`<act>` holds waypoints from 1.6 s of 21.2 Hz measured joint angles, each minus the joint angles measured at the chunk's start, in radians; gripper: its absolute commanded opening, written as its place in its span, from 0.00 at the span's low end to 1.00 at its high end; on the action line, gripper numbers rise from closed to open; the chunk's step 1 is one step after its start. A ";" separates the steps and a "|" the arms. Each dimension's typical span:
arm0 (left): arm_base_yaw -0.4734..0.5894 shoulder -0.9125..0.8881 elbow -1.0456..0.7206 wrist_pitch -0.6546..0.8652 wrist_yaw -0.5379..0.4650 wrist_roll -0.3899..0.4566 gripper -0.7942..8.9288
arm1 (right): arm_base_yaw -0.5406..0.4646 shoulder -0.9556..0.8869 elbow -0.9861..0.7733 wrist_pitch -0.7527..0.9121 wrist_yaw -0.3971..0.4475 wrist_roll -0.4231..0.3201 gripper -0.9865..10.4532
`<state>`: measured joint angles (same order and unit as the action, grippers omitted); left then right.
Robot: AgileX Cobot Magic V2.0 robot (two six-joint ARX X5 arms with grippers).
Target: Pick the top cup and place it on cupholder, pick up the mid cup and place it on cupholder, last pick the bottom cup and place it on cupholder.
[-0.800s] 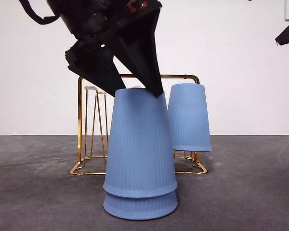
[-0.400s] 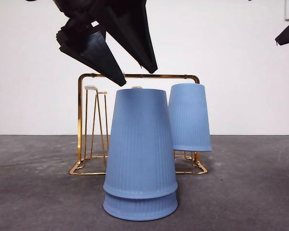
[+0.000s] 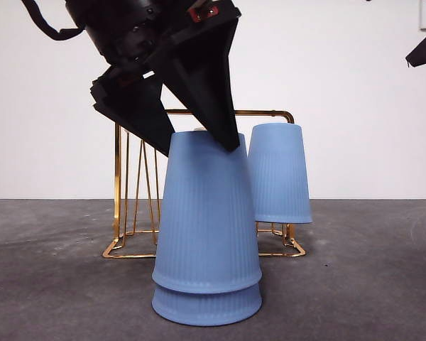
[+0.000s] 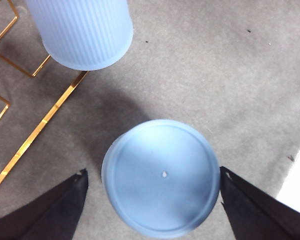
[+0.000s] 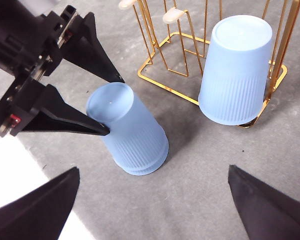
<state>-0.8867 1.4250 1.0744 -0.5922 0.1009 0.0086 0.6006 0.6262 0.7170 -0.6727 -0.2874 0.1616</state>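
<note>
My left gripper hung with its jaws spread to either side of the mid cup's top, not gripping; that cup sat nested over the bottom cup on the table. One cup was already upended on the cupholder behind, and my right gripper waited wide apart, well clear

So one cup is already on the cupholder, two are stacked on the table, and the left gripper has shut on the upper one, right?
Not quite: the left gripper is open, its jaws straddling the upper stacked cup with a gap on one side only, as the left wrist view shows. One cup is on the cupholder, and two are stacked.
</note>
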 measured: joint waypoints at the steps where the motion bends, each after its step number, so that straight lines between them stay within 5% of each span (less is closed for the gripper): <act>1: 0.000 0.000 0.000 0.006 0.000 0.000 0.44 | 0.000 0.000 0.000 0.000 0.000 0.000 0.50; 5: 0.000 0.000 0.003 0.013 -0.002 0.000 0.23 | 0.000 0.000 0.000 0.000 0.003 -0.002 0.50; 24: 0.000 -0.133 0.120 -0.109 -0.008 0.000 0.23 | 0.000 0.000 0.000 0.000 0.003 -0.005 0.50; 34: 0.085 -0.307 0.187 -0.111 -0.284 -0.011 0.23 | 0.000 0.000 0.000 0.004 0.003 -0.008 0.50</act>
<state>-0.8013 1.1179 1.2617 -0.7036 -0.1833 -0.0025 0.6006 0.6262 0.7170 -0.6685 -0.2844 0.1532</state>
